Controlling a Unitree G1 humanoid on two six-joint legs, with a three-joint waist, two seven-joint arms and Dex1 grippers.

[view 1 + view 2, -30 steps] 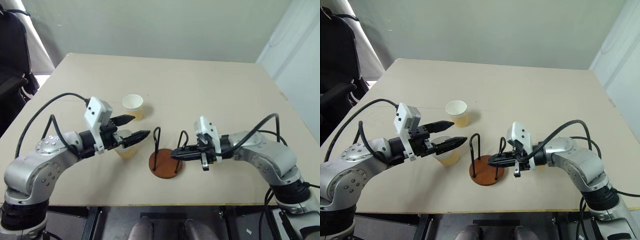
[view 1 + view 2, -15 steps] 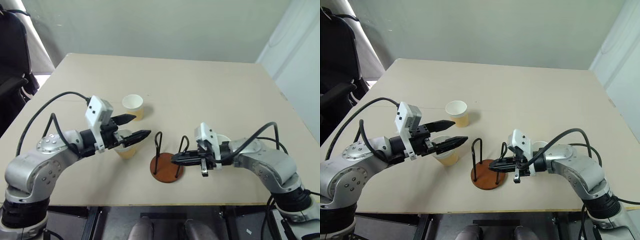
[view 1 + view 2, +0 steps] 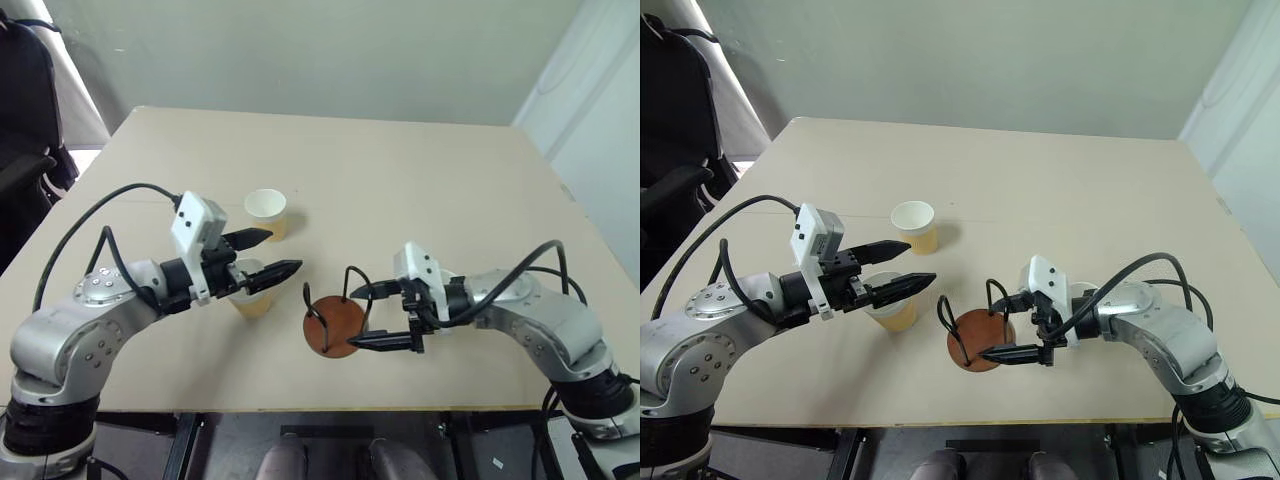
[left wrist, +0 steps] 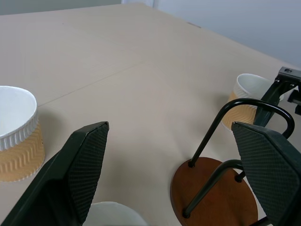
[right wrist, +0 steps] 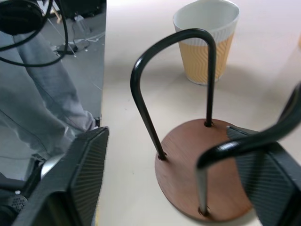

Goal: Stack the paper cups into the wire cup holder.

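Nearest you, at about six o'clock on the pale beige wooden table (image 3: 420,180), the wire cup holder (image 3: 335,318), a round reddish-brown disc with thin black wire loops, stands upright with its disc on the table and its loops pointing up. Your right gripper (image 3: 368,316) sits just beside it at three o'clock, its two black fingers spread apart with one finger by the disc's far edge and one by its near edge; they hold nothing. Behind that wrist, a tan-yellow ribbed paper cup with a white rim (image 4: 247,101) stands upright beyond the holder. At nine o'clock from the holder, your left gripper (image 3: 268,253) hovers with its fingers released wide and empty, above a second ribbed paper cup (image 3: 250,295) standing upright on the table. Farther off, at eleven o'clock, the third ribbed paper cup (image 3: 266,214) stands upright, well apart from the holder. A person's grey-trousered legs (image 5: 42,94) stand off the table's edge.
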